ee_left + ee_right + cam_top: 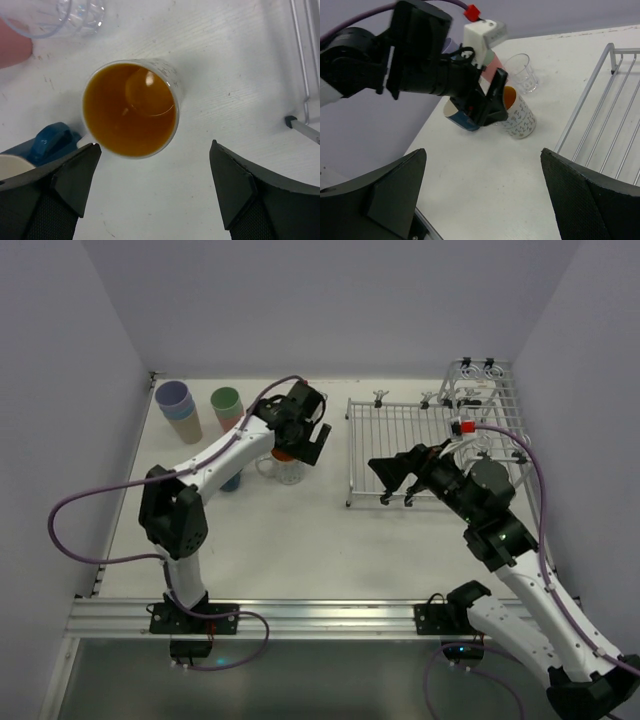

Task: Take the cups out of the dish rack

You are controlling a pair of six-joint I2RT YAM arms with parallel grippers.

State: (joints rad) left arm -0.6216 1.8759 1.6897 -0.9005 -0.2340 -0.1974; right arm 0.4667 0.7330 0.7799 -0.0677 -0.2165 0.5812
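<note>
The white speckled orange-lined mug (130,107) stands upright on the table, also seen in the top view (286,468) and the right wrist view (521,119). My left gripper (155,165) is open above and just beside it, holding nothing; it also shows in the top view (303,430). The clear glass (65,17) and the dark-blue mug (47,142) stand close by. The silver dish rack (400,445) lies at the right, with no cup showing on it. My right gripper (396,483) is open and empty over the rack's near left corner.
A stack of lavender, blue and beige tumblers (180,410) and a green tumbler on a pink one (228,408) stand at the back left. The rack's taller basket section (478,390) is at the back right. Walls close in on three sides.
</note>
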